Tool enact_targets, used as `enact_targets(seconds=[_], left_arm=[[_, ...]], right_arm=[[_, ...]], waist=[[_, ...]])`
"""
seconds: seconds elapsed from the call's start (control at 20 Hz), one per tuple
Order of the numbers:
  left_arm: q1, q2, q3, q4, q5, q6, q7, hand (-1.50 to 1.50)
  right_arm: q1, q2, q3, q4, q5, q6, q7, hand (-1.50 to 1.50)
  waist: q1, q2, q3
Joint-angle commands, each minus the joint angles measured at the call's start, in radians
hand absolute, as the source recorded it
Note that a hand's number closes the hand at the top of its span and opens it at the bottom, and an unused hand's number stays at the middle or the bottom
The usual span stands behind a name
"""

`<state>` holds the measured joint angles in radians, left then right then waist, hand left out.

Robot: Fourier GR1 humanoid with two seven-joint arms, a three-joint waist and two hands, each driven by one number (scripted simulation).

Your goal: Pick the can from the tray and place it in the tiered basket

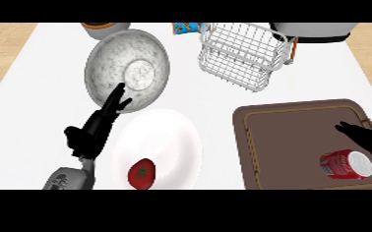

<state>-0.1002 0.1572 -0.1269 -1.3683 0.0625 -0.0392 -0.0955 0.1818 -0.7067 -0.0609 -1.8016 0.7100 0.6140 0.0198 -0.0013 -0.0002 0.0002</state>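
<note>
Your can stood upright at the near right of the brown tray. The right hand hovered just beyond it, fingers spread, ready to grasp. The tiered basket waited farther off; the left hand rested open.

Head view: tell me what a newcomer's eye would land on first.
The red can standing upright on the brown tray at lower right, with the right hand just above it. Next, the white wire tiered basket at top centre, and the speckled bowl at left, beside the open left hand.
</note>
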Motion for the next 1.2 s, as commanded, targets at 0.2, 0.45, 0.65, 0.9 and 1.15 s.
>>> enact_targets(seconds=[0.2, 0.45, 0.65, 0.9, 1.15], left_arm=[[0.002, 0.039, 0.068, -0.007, 0.034, -0.088, -0.001, 0.00], [-0.074, 0.006, 0.097, 0.085, 0.010, -0.094, -0.013, 0.00], [0.009, -0.058, 0.019, -0.032, -0.039, -0.031, 0.051, 0.00], [0.056, -0.037, 0.039, -0.040, -0.044, -0.055, -0.011, 0.00], [0.026, -0.066, 0.040, -0.034, -0.055, -0.052, 0.030, 0.00]], right_arm=[[-0.039, 0.068, 0.023, 0.192, 0.124, -0.078, -0.123, -1.50], [-0.078, 0.106, 0.011, 0.163, 0.158, -0.013, -0.115, -1.50], [-0.094, 0.143, 0.008, 0.274, 0.165, -0.101, -0.209, 1.50], [-0.095, 0.141, -0.046, 0.252, 0.120, -0.130, -0.314, 1.50], [-0.065, 0.216, -0.017, 0.176, 0.167, -0.141, -0.285, 1.50]], waist=[[0.002, 0.000, 0.000], [-0.002, 0.000, 0.000], [0.002, 0.000, 0.000], [0.001, 0.000, 0.000], [-0.002, 0.000, 0.000]])
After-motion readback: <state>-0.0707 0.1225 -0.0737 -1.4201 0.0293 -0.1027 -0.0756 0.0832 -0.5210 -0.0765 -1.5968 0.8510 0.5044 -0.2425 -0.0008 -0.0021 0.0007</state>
